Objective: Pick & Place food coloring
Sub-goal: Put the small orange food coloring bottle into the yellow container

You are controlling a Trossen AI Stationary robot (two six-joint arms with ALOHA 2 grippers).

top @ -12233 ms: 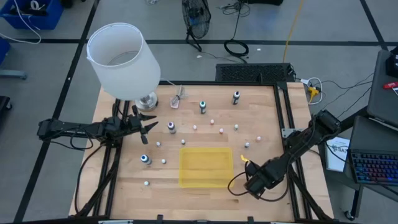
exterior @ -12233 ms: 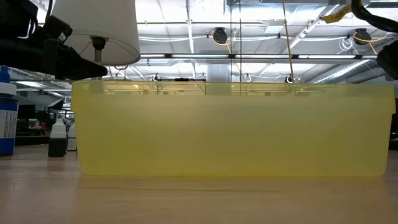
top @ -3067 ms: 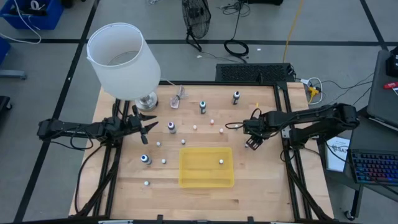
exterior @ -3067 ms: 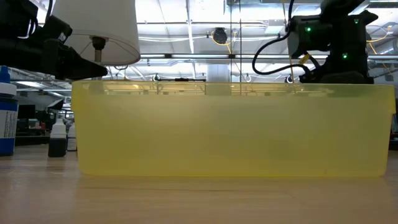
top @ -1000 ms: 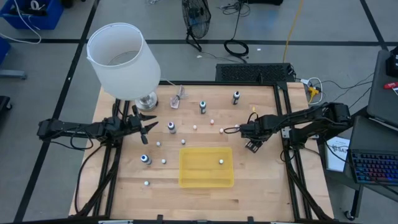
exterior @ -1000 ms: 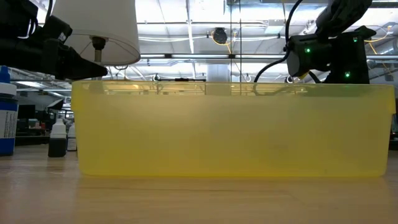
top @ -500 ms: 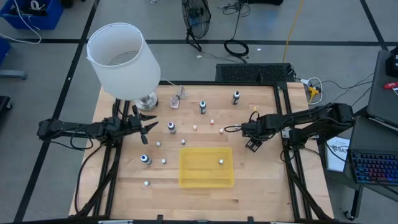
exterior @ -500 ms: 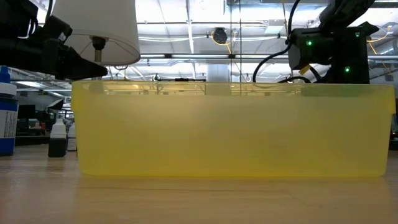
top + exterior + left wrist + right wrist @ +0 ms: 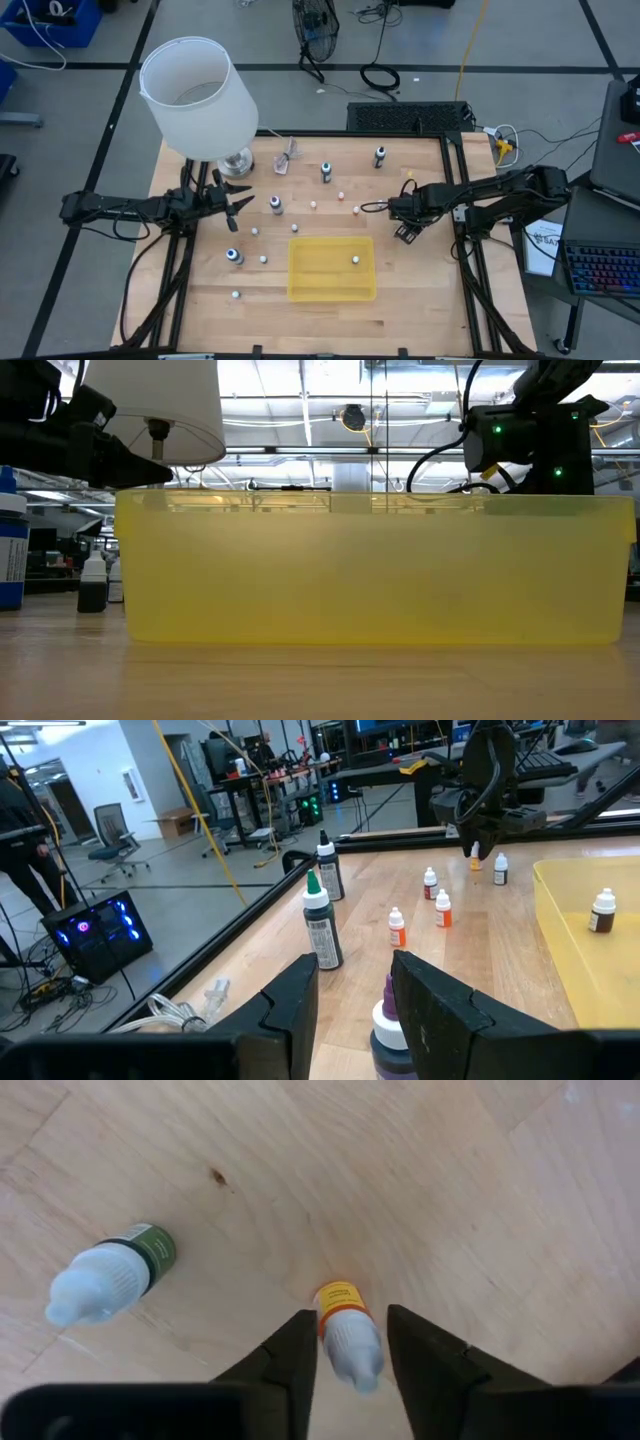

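Small food coloring bottles stand scattered on the wooden table, among them dark ones [image 9: 326, 170] [image 9: 379, 156] and tiny pale ones [image 9: 313, 205]. One bottle [image 9: 355, 259] stands inside the yellow tray [image 9: 300, 290]. My right gripper [image 9: 350, 1355] points down right of the tray, shut on a tiny yellow-labelled bottle [image 9: 345, 1330]. A green-labelled bottle [image 9: 110, 1275] stands beside it. My left gripper [image 9: 243, 205] waits open and level at the table's left, with a purple-capped bottle [image 9: 388, 1020] just beyond its fingertips. My right gripper comes from above, pointing down, with one finger [image 9: 295, 1350] on each side of the tiny bottle's body [image 9: 340, 1315]. The bottle is upright between the fingers, cap toward the wrist. Its base looks set on the table.
A tall lamp with a white shade [image 9: 195, 100] stands at the far left corner. A bundled clear cord with a plug [image 9: 287, 160] lies near it. In the low view the tray wall [image 9: 370, 570] hides the table behind it; bare wood lies near the front edge.
My right gripper has shifted toward the table's far edge, then kept still over the small bottle. The left arm has stayed where it was, and one small bottle is now in the yellow tray, which was empty before.
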